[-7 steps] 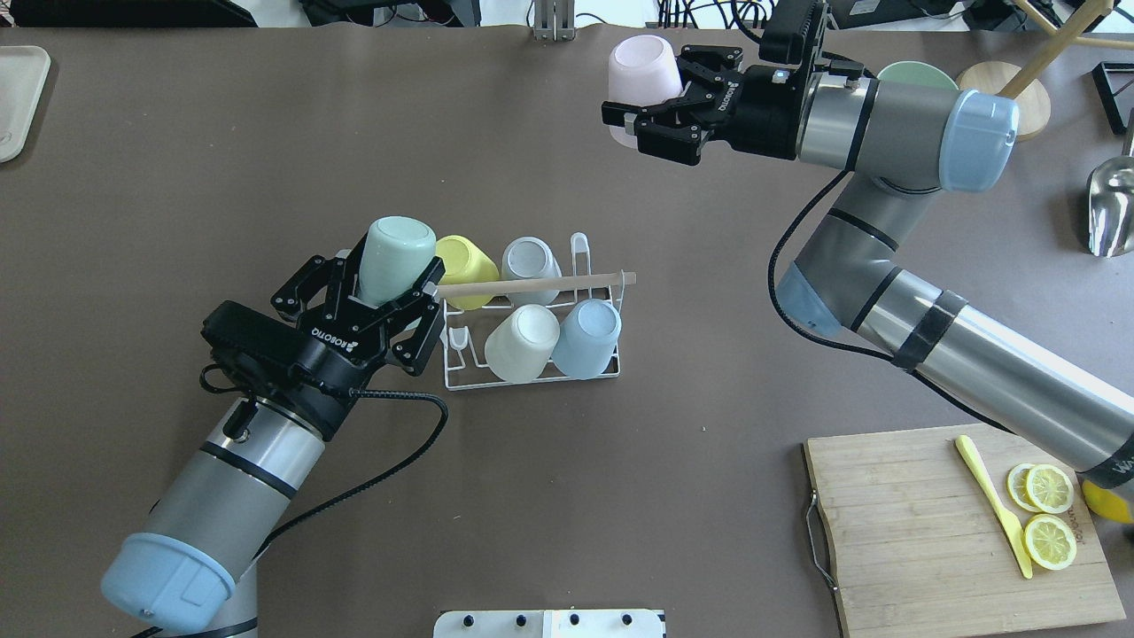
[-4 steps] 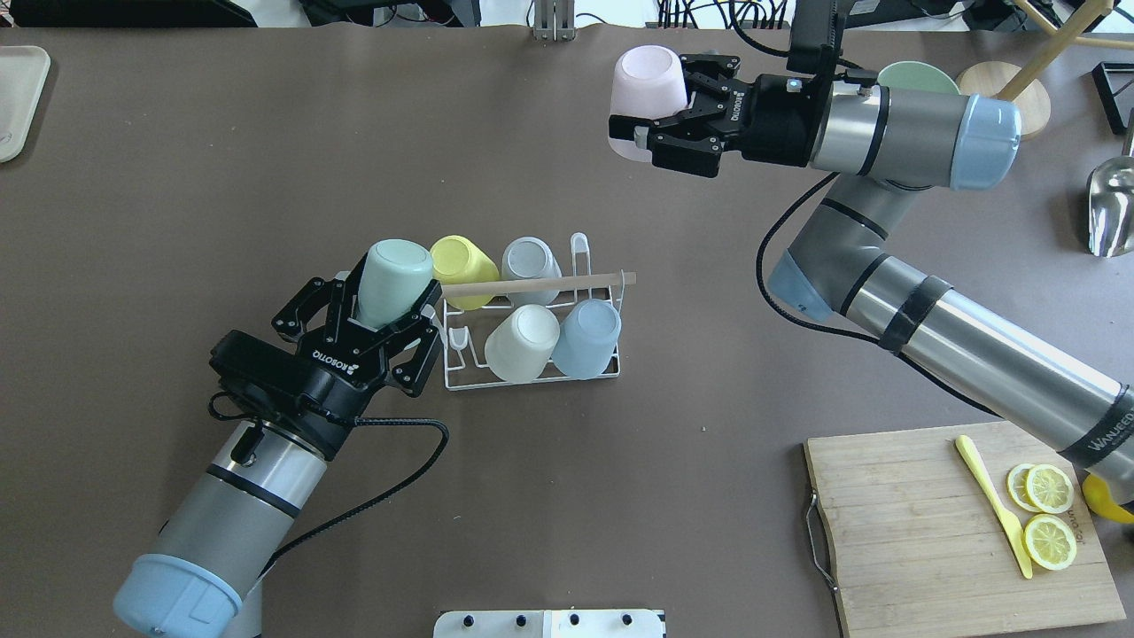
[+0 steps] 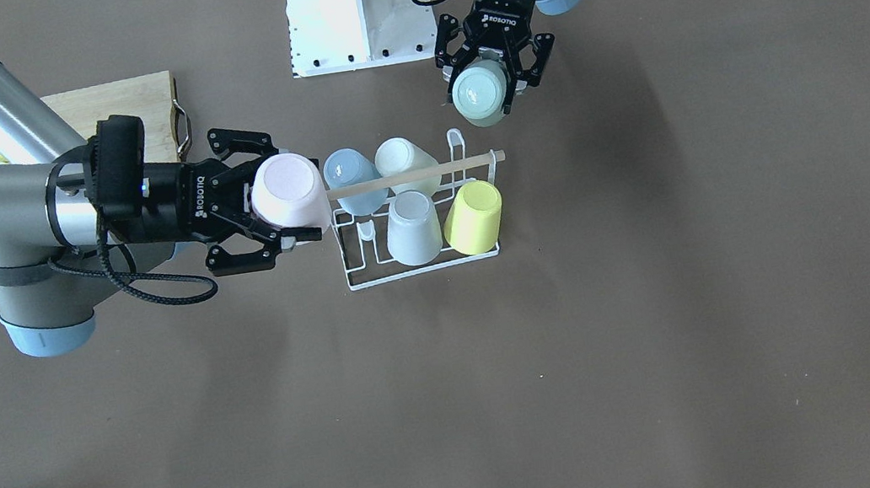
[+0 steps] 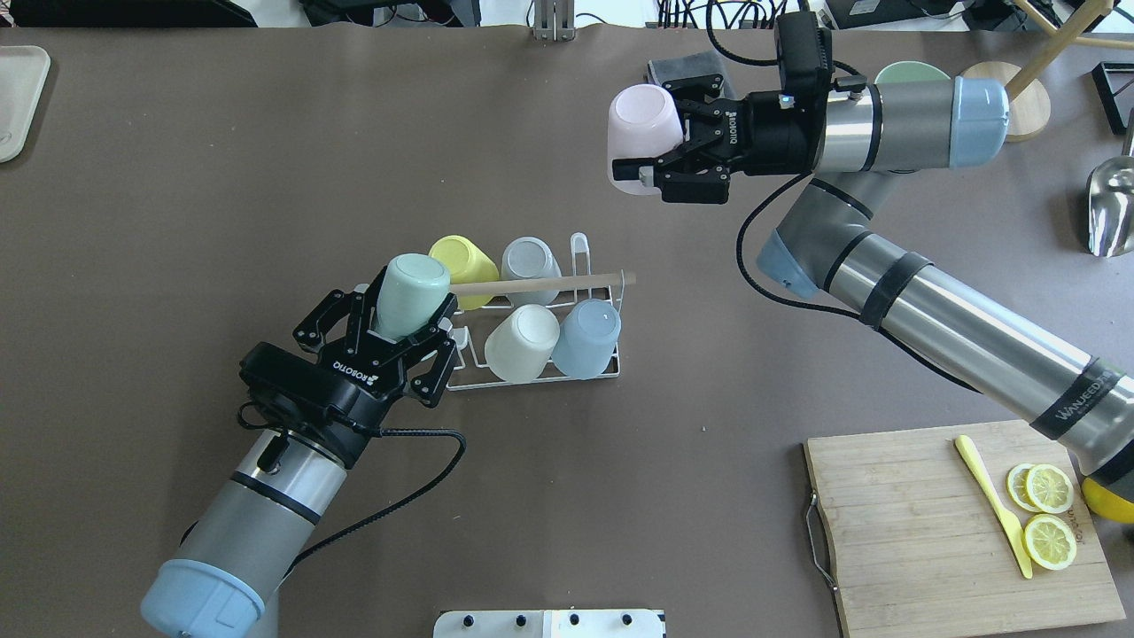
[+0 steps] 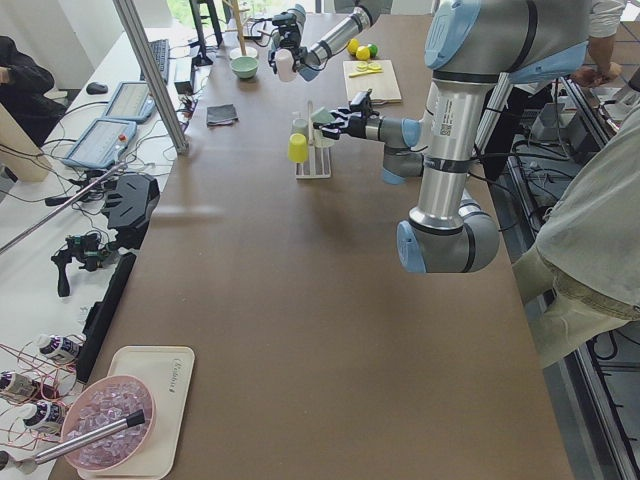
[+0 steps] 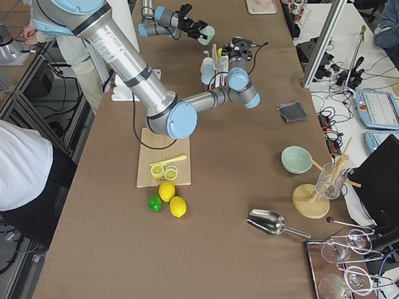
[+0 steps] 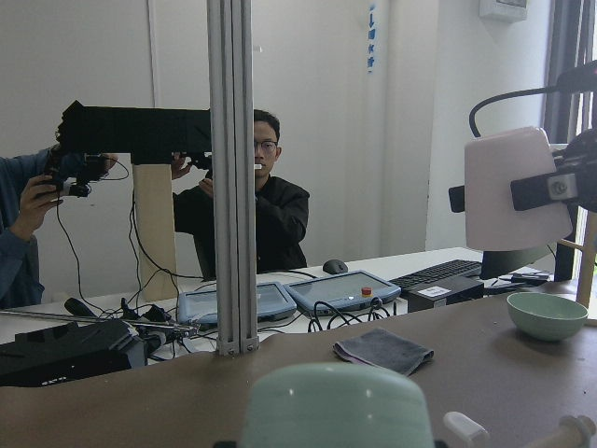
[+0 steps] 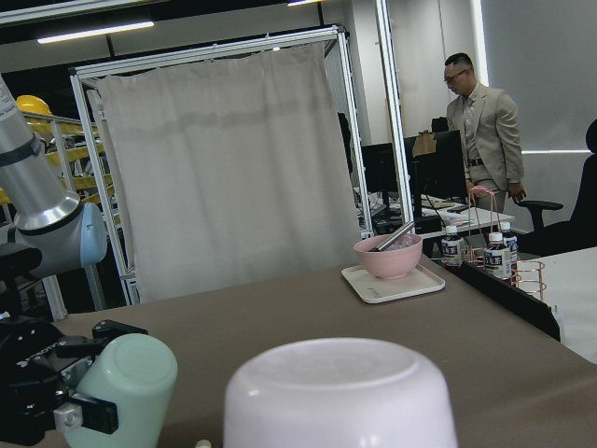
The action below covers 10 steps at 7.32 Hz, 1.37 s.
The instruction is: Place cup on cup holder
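The white wire cup holder (image 4: pixel 532 378) with a wooden rod (image 4: pixel 549 284) stands mid-table and holds yellow (image 4: pixel 465 259), grey (image 4: pixel 530 260), cream (image 4: pixel 521 341) and blue (image 4: pixel 586 335) cups upside down. My left gripper (image 4: pixel 406 306) is shut on a mint green cup (image 4: pixel 409 282), bottom up and tilted, over the holder's left end. From the front, this gripper (image 3: pixel 495 78) and cup (image 3: pixel 479 95) are above the rack. My right gripper (image 4: pixel 647 135) is shut on a pink cup (image 4: pixel 640 133), held in the air to the right of the holder, beside its end in the front view (image 3: pixel 287 192).
A wooden cutting board (image 4: pixel 912 540) with lemon slices and a yellow knife lies at the near right. A green bowl (image 4: pixel 912 73), a metal scoop (image 4: pixel 1112 208) and a wooden stand (image 4: pixel 1019 102) are at the far right. A tray (image 4: pixel 18 97) is far left.
My left gripper has come down a little with the mint cup, over the holder's left end. My right gripper has come nearer with the pink cup.
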Motion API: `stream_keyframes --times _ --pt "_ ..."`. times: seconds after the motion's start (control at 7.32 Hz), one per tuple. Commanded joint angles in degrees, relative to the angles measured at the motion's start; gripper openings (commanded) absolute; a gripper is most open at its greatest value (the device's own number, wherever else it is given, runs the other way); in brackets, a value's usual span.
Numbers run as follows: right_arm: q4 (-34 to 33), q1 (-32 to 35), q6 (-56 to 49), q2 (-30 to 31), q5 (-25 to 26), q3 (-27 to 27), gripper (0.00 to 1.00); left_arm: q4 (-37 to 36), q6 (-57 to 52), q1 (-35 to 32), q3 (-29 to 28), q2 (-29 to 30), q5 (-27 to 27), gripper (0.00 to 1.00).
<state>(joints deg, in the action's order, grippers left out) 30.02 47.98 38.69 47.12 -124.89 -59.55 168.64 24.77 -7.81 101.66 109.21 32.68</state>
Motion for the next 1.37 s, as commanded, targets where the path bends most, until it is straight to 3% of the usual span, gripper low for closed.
stream_keyframes --times 0.0,1.23 --pt "-5.64 -2.79 -8.94 -1.33 -0.27 1.98 0.0 -0.07 -0.08 -0.01 -0.15 0.91 0.01 0.0" --pt "-8.75 -6.4 -16.27 -2.56 2.72 6.45 0.0 -0.25 0.1 -0.1 -5.68 4.87 0.01 0.0"
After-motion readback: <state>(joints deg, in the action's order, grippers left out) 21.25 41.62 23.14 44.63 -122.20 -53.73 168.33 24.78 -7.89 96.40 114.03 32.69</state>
